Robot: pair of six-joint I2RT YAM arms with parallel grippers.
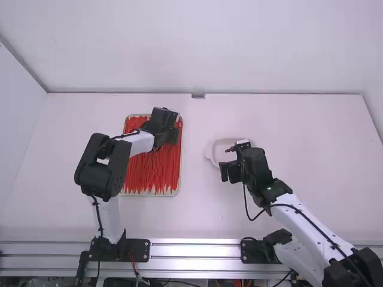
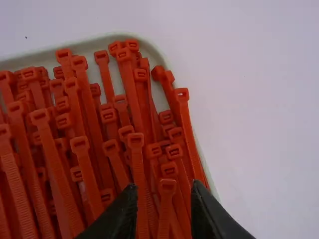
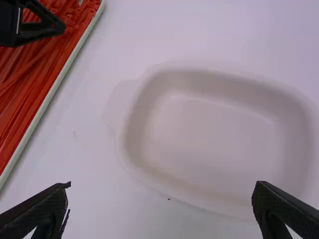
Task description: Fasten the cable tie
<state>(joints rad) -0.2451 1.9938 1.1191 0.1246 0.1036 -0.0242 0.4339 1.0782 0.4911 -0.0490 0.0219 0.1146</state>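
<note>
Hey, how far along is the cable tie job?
Nothing looks finished: the white dish is empty and no tie is looped. In hand: the left pincer is open over the red cable ties in the tray, straddling a few, none lifted. The right pincer hangs open above the dish. Still to do: pick one tie, thread and fasten it.

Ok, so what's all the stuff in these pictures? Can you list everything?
Orange-red plastic cable ties: too many to count, orange-red, heaped in the tray.
Pale rectangular tray: one, cream, on the left half of the table.
Shallow white dish: one, white, with a small tab on its rim, right of the tray and apart from it.
White table: one, white, under everything.
Left gripper: one, black, open, just above the ties at the tray's far right corner.
Right gripper: one, black, wide open, above the dish.
</note>
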